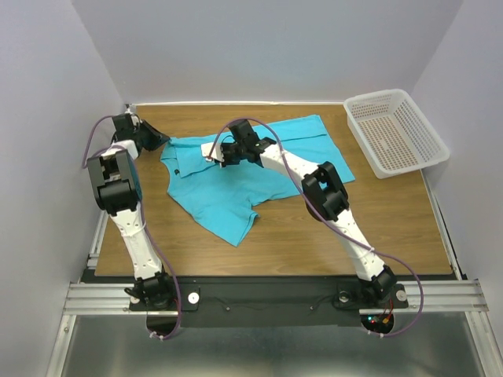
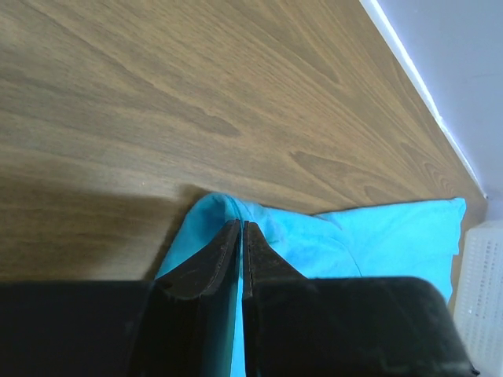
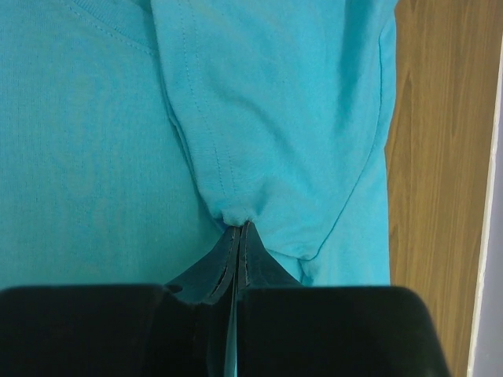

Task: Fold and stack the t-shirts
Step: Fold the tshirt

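One turquoise t-shirt lies partly folded on the wooden table, its far half spread toward the back. My left gripper is at the shirt's far left corner. In the left wrist view it is shut on a fold of the blue cloth, which is lifted slightly off the wood. My right gripper is over the shirt's upper middle. The right wrist view shows it shut on a bunched bit of sleeve hem, which is draped over the shirt body.
A white perforated basket stands at the back right corner and shows at the edge of the left wrist view. White walls close in the table at the back and on both sides. Bare wood lies in front of the shirt.
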Tool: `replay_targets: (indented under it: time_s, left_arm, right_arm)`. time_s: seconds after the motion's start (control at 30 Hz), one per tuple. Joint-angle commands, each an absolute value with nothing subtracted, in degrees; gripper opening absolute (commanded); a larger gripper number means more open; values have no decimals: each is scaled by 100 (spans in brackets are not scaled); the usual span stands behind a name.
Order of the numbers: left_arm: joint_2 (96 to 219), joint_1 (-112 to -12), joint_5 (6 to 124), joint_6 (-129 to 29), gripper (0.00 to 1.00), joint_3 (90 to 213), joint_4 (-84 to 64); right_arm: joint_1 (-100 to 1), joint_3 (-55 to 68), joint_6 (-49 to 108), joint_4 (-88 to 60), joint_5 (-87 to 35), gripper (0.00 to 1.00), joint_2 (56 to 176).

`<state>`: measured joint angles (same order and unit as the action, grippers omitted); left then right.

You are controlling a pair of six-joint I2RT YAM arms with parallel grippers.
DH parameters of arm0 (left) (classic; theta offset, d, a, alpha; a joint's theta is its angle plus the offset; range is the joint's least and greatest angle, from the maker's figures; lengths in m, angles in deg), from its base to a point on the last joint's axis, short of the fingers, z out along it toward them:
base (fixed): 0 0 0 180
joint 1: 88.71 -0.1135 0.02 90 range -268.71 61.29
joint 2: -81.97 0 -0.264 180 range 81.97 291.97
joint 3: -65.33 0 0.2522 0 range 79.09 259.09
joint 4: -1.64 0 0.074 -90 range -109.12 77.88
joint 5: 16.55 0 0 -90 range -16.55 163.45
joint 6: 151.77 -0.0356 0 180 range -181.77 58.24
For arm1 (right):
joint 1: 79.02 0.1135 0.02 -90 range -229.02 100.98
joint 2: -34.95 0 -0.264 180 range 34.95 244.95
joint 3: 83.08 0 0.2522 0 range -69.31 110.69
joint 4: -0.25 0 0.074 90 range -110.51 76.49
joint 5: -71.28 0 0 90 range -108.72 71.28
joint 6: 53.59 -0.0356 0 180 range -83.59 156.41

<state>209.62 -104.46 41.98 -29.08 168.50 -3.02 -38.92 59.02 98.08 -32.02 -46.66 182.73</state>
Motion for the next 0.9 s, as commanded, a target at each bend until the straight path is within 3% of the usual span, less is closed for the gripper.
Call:
replay_targets:
  time_s: [0.0,0.87]
  left_arm:
    - [21037,-10383,4093,-2907,18,17216,-351]
    - [21529,-10347,4559,-3338,18,17735,-1107]
  right_arm:
    - [-3946,6015,9740,-3030,-4807,1,17882]
    - [-4245,6041,9213,-3048,-5159,1,17522]
